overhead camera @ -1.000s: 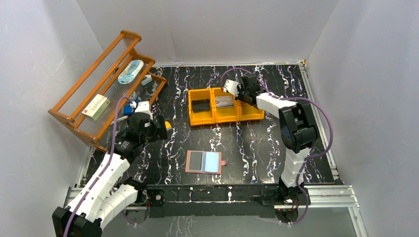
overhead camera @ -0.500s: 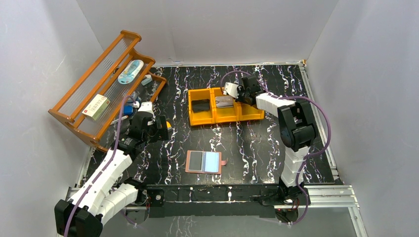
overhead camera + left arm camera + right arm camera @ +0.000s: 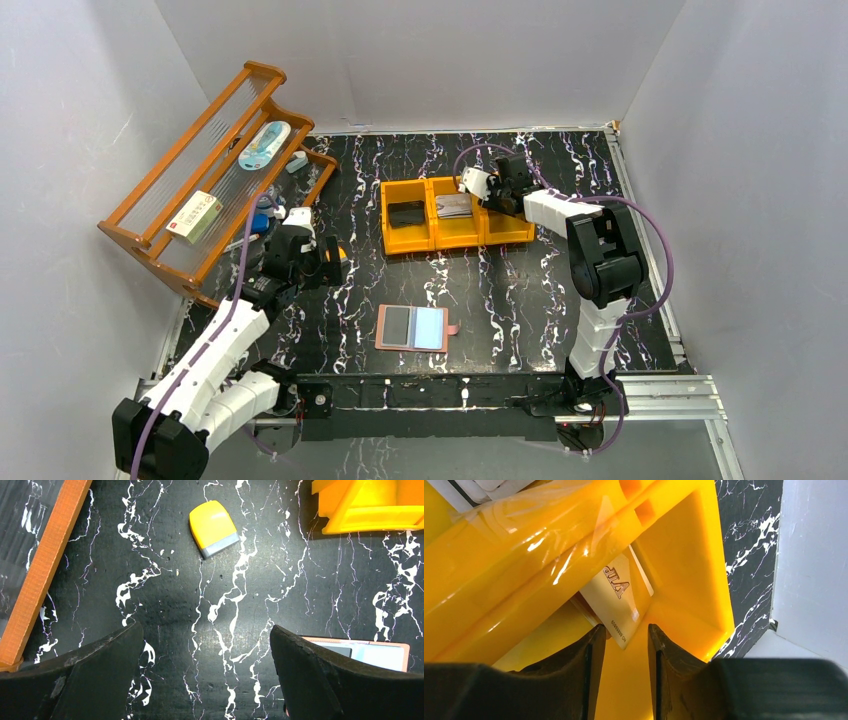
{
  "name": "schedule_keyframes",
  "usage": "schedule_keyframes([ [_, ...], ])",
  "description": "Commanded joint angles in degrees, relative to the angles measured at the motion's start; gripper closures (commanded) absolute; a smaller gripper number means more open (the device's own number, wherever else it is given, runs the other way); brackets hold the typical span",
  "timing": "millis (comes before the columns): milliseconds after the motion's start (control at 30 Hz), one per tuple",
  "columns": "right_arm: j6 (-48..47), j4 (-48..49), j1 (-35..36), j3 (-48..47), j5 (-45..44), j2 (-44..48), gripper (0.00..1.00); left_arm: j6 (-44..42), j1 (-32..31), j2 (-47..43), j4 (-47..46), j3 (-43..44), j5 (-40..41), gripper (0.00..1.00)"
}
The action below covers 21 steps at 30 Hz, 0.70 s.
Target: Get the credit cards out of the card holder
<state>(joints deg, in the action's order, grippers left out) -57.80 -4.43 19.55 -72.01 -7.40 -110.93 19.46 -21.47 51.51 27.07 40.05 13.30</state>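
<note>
On the black, white-veined table (image 3: 520,290), the left gripper (image 3: 204,630) hangs with jaws spread wide and empty, near the salmon-pink leather card holder (image 3: 415,328), which lies opened flat. Rightward, the orange three-compartment plastic tray (image 3: 455,240) holds a dark card (image 3: 406,213), a greyish stack (image 3: 455,206) and a tan plastic credit card (image 3: 621,592) just ahead of the right gripper (image 3: 625,628), whose slightly parted jaws pinch nothing. Most looks done; whether the holder's grey left panel is a card or lining is unclear.

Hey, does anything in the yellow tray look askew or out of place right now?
Yes. A gold VIP card in the tray's end compartment seems to lean tilted against the divider instead of lying flat, its lower corner between the right gripper's parted fingers.
</note>
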Motion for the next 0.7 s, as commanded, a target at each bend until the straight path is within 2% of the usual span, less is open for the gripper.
schedule_keyframes([
  [0, 1.72, 2.85, 0.1, -0.66, -0.81, 1.3, 0.54, -0.83, 0.16, -0.03, 0.44, 1.81, -0.23, 0.02],
  [67, 3.05, 4.28, 0.07, -0.68, -1.86, 1.25, 0.53, -0.75, 0.2, -0.07, 0.44, 1.86, -0.42, 0.02],
  [133, 4.01, 5.08, 0.13, -0.6, -2.9, 0.95, 0.48, -0.74, 0.2, 0.15, 0.44, 1.82, -0.41, 0.02],
  [367, 7.55, 7.31, 0.08, -0.37, -5.46, 0.89, 0.47, -0.39, 0.18, 1.79, 1.28, 2.42, 0.16, 0.02],
  [533, 20.27, 2.84, 0.22, -3.27, -1.91, 4.61, 0.47, -0.13, 0.19, 1.4, 1.13, 2.32, 0.15, 0.02],
  [667, 35.09, 1.83, 0.25, -1.93, 1.42, 10.35, 0.45, -0.26, 0.2, 1.49, 1.11, 2.52, -0.55, 0.02],
])
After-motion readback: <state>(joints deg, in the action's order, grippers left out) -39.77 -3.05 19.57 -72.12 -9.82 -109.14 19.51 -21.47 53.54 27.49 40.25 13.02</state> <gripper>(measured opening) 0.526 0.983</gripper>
